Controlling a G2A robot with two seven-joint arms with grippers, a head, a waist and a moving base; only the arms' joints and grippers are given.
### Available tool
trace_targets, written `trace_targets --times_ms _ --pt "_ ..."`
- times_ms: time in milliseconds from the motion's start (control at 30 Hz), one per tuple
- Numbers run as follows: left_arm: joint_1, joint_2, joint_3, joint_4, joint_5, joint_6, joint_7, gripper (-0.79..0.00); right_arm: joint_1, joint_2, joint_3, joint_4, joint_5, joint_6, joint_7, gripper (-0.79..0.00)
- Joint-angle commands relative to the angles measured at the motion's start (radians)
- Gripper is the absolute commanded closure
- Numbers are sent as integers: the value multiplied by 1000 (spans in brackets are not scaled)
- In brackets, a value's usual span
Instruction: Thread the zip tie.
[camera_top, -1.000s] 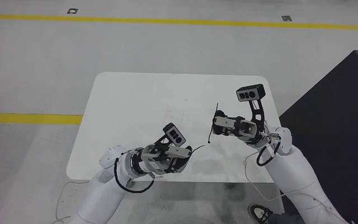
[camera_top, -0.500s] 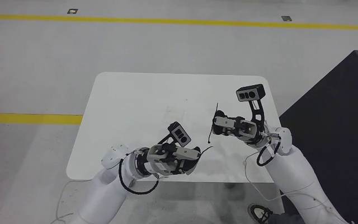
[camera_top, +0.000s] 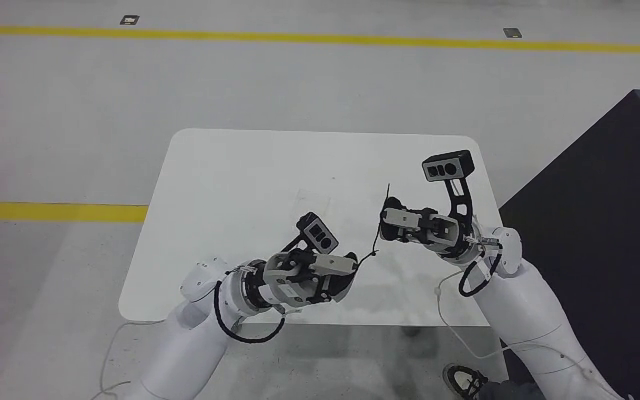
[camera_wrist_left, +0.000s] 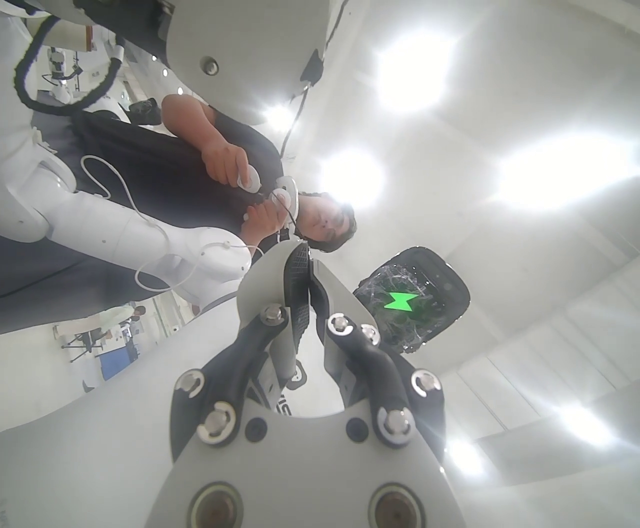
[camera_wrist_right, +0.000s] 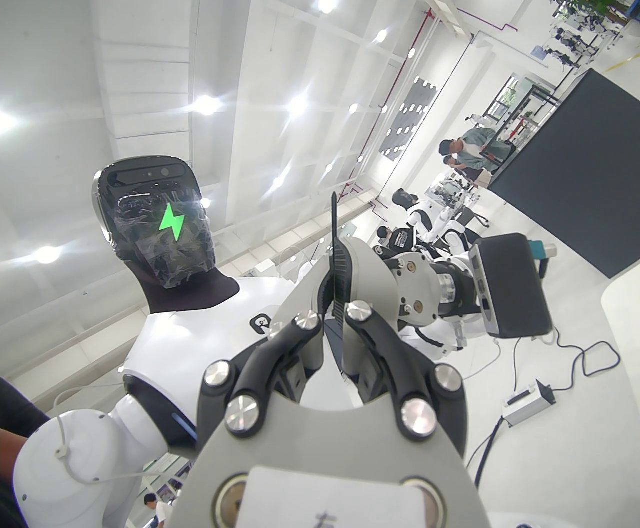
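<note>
Left end effector (camera_top: 350, 266), pressed together on a black strand (camera_top: 363, 259), has swung inward — strand tip now just beside the lower end of the zip tie (camera_top: 387, 196). Right end effector (camera_top: 386, 222) pinches that tie above the table (camera_top: 220, 190). Threading seems close.

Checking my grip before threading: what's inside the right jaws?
A black zip tie, pinched in the shut right gripper; its end sticks out beyond. The clamped stretch is hidden by the pads.

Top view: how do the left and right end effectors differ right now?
The right end effector grips a long thin black zip tie mid-length; the left end effector shows just a short black strand poking toward it. The left sits nearer the white table's robot-side edge. Both are shut.
</note>
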Motion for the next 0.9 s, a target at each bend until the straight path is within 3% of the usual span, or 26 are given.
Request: trace_targets --times_ms 0,467,867 --pt "9 1 -8 1 -4 -1 2 0 0 0 0 0 0 0 0 0" --pt "53 6 -35 -14 -11 16 -13 0 0 0 0 0 0 0 0 0" --pt "40 3 -18 -19 3 27 -5 0 0 0 0 0 0 0 0 0"
